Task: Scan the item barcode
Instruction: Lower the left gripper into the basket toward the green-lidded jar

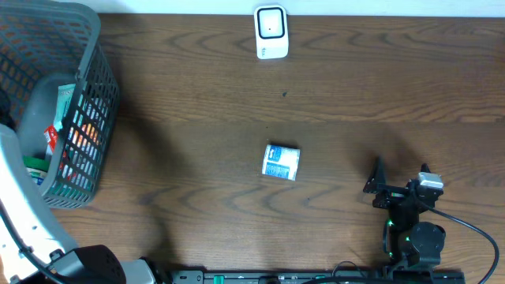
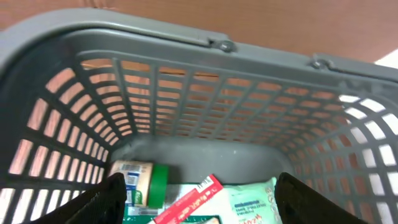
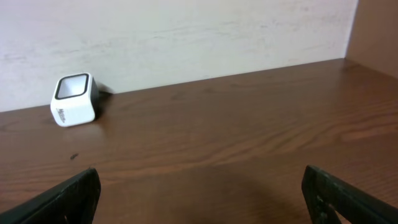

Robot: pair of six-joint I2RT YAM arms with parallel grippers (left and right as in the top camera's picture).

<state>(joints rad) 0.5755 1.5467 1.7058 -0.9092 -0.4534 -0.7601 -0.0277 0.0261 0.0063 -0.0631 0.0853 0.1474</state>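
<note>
**Hovering over the basket, both claws empty**

The left gripper (image 2: 199, 208) hangs above the grey basket (image 1: 95, 71) at the table's 9 o'clock. Its fingers are spread and nothing sits between them. Its camera looks down on a green-lidded jar (image 2: 142, 184), a red-and-white packet (image 2: 189, 200) and a pale wipes pack (image 2: 249, 202) on the basket floor. This looks like lining up a pick, with the jaws wide enough to drop around one of the goods.

The right gripper (image 3: 202, 199) sits low at 5 o'clock, released and empty, facing the white scanner (image 1: 271, 32) at 12 o'clock. Parked there, it leaves the lane from basket to scanner free.

A small blue-and-white box (image 1: 282, 162) lies flat near the centre of the table (image 1: 197, 102), at 6 o'clock from the scanner and well apart from both claws. It cannot be told whether this box or something from the basket is the item to scan. The scanner's window faces up and toward the arms, so a barcode would have to be turned to meet it.
</note>
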